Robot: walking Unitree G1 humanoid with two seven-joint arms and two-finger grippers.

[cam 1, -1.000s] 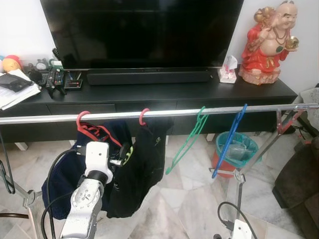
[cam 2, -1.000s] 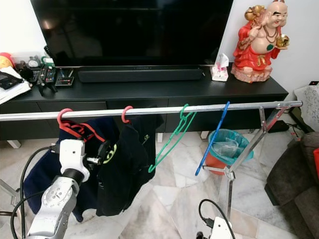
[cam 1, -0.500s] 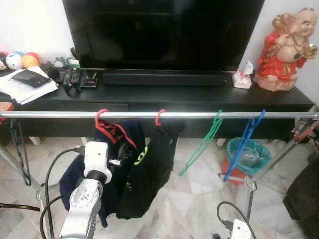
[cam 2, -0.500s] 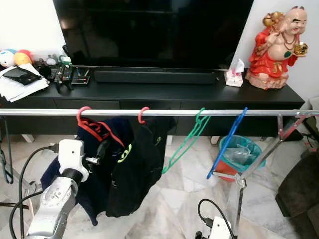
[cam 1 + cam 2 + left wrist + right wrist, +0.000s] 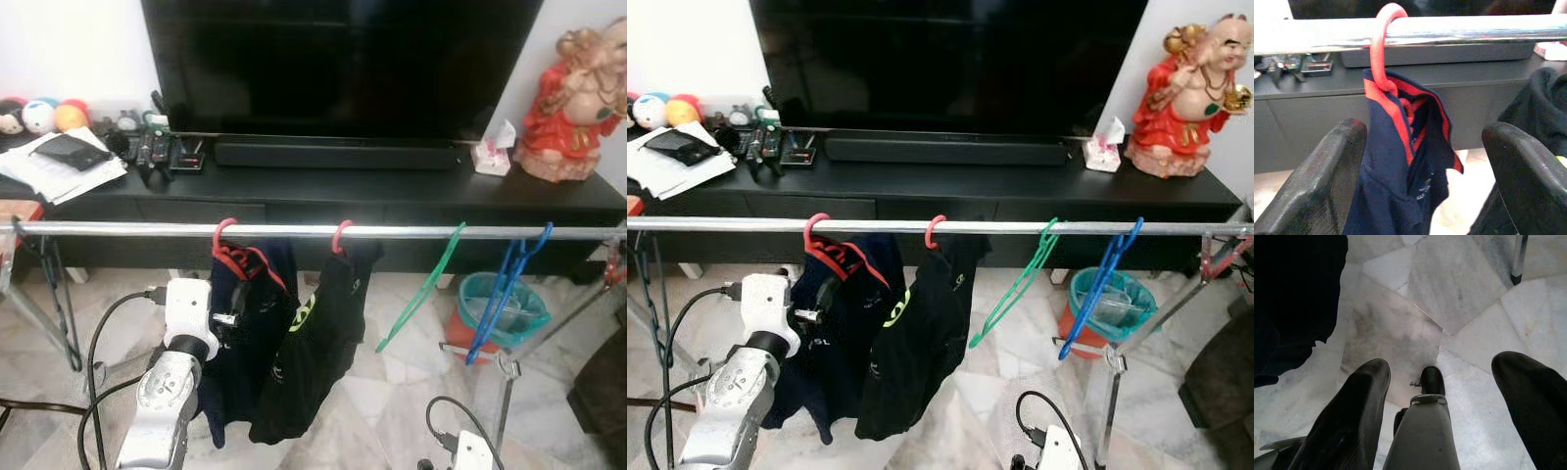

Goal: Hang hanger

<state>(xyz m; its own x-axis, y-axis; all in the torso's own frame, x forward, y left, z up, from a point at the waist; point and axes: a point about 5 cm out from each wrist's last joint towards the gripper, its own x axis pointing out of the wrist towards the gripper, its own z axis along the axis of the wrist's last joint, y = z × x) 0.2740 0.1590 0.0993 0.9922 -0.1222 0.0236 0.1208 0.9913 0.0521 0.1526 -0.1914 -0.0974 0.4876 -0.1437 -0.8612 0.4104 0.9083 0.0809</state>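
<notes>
At 12 o'clock from the spread left end effector (image 5: 1422, 171), the red hanger (image 5: 1382, 46) hooks over the horizontal rail (image 5: 1459, 34); left arm nearer

The left arm (image 5: 162, 392) is silver, built of rounded segments, with a white boxy wrist block (image 5: 189, 305) and a black collar beneath it. A round disc with small markings sits on the forearm side. Black cables (image 5: 103, 338) loop from the wrist block down along the arm. The left tool (image 5: 1420, 171) has two thick, matte black fingers (image 5: 1322, 181) with rounded tips. The right tool (image 5: 1449, 406) has similar black fingers (image 5: 1352, 416); a grey leg ending in a black foot (image 5: 1431, 380) shows between them. A white block with a black cable (image 5: 446, 431) marks the right arm.
</notes>
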